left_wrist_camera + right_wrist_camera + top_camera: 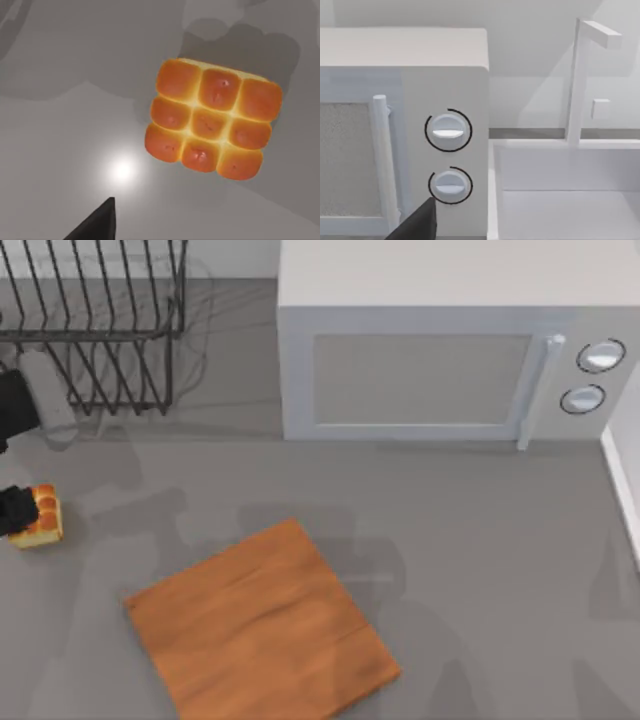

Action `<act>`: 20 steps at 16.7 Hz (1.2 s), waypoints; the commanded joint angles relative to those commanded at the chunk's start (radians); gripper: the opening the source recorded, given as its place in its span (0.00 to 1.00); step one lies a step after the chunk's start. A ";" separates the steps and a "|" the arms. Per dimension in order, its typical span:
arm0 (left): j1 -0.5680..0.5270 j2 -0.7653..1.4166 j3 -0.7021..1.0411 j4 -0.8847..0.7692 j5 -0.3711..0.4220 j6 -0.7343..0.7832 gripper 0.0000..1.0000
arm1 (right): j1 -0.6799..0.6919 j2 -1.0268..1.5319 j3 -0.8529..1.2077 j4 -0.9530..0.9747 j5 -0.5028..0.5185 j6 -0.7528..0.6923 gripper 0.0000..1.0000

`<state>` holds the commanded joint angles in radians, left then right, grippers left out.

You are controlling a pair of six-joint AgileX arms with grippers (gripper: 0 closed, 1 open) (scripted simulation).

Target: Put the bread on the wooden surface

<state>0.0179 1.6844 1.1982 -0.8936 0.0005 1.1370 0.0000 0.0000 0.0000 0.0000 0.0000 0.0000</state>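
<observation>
The bread [42, 517], a small block of glossy orange-brown rolls, lies on the grey countertop at the far left edge of the top view. My left gripper [14, 508] hovers just beside and above it, open and holding nothing. In the left wrist view the bread [212, 119] lies whole on the counter below, apart from one dark fingertip [102, 222]. The wooden surface [260, 625], a large thin board, lies rotated at the front centre-left with nothing on it. My right arm is parked, and one of its fingertips [422, 222] faces the microwave's dials.
A white microwave [440, 350] stands at the back right with its door shut. A black wire dish rack [95, 320] stands at the back left. A white sink [565, 195] with a faucet borders the right edge. Grey counter separates bread and board.
</observation>
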 joint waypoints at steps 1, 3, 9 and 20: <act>0.001 0.063 0.052 -0.035 0.000 0.047 1.00 | 0.000 0.000 0.000 0.000 0.000 0.000 1.00; 0.002 0.169 0.141 -0.091 -0.001 0.126 1.00 | 0.000 0.000 0.000 0.000 0.000 0.000 1.00; 0.004 0.282 0.237 -0.146 -0.001 0.209 1.00 | 0.000 0.000 0.000 0.000 0.000 0.000 1.00; 0.005 0.375 0.111 0.078 -0.001 0.211 1.00 | 0.000 0.000 0.000 0.000 0.000 0.000 1.00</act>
<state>0.0225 2.0597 1.3094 -0.8157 -0.0001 1.3479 0.0000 0.0000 0.0000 0.0000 0.0000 0.0000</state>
